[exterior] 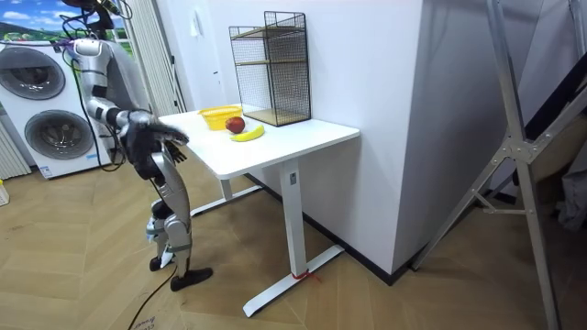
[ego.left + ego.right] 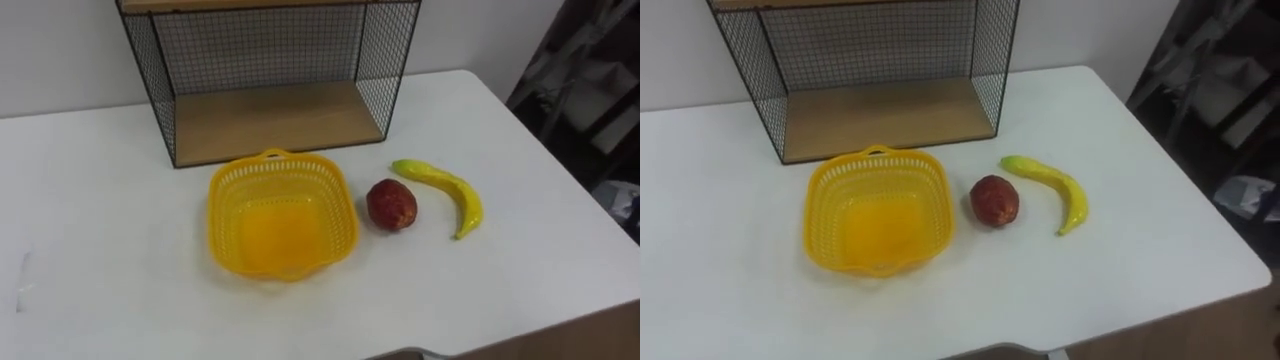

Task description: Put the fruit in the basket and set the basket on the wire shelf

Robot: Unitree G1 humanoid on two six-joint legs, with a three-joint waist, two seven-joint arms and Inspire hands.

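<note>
Wood-plank floor [image 1: 385, 293] runs under a white bench [image 2: 100, 250] that stands against a pale wall. Two washing machines [image 1: 37, 78] sit behind the robot, which stands at the bench's near edge, on the room view's left.

Along the bench's far edge stands the wire shelf [image 2: 270, 50], a black mesh box with a wooden board [image 2: 270, 120] as its floor and its front open toward the robot. Right in front of it, about mid-bench, sits the yellow basket [image 2: 230, 190]. It is upright and empty, with its slatted walls and smooth bottom in plain sight.

Both fruits lie on the bench outside the basket. The red fruit [image 2: 391, 204] is just beside the basket's right wall, with a sliver of bench between them. The banana [image 2: 445, 183] curves past it toward the bench's right edge, its greenish end near the red fruit but apart from it.

From the head camera the shelf's top is cut off. The room view shows a second wooden level higher up and a taller mesh section at the shelf's right side. I cannot tell what kind the red fruit is. Dark shapes beyond the bench's right edge are too blurred to name.

The right hand [image 1: 174, 137] hangs in front of the robot's body, short of the bench's near edge. It is too small for me to tell whether it is released or clenched.
</note>
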